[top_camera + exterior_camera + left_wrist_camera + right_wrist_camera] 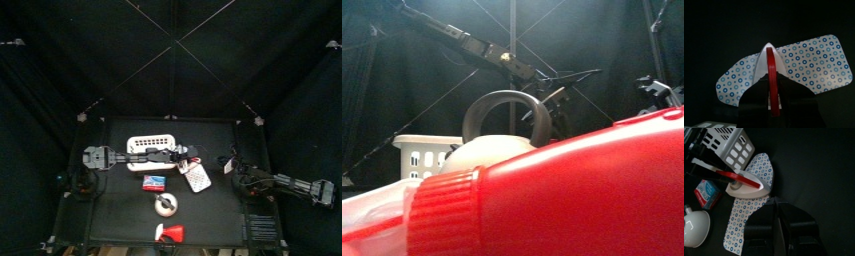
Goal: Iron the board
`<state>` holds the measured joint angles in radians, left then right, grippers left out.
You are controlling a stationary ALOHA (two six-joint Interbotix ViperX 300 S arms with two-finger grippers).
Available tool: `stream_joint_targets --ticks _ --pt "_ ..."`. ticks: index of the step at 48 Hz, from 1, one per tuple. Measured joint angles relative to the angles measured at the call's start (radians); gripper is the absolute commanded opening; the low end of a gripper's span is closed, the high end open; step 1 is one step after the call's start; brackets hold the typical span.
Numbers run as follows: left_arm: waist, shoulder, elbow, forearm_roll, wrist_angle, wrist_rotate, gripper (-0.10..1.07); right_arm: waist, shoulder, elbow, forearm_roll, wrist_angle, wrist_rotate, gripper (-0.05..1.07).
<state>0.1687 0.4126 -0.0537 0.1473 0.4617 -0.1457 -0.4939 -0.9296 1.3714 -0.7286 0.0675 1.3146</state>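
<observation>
White board (195, 177), top: mid-table, beside box (156, 183), below my left gripper (186, 157).
Front: red thing (569, 190) blocks it.
Left wrist: I clamp iron (771, 75) over board.
Right wrist: iron rests on board; my right gripper (778, 208), clear of board.

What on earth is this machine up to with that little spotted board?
The left gripper holds a toy iron, white with a red handle, and presses it on the board, which lies flat on the black table beside a white basket. The right gripper is held off to the right of the board, clear of it. A small red-and-blue box lies nearby, untouched.
</observation>
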Motion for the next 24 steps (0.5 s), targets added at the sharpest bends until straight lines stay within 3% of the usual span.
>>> stream_joint_targets --ticks 24 --pt "-0.103 0.0 -0.009 -0.002 -0.011 -0.005 0.46 0.0 0.0 0.0 0.0 0.0 0.0 0.46"
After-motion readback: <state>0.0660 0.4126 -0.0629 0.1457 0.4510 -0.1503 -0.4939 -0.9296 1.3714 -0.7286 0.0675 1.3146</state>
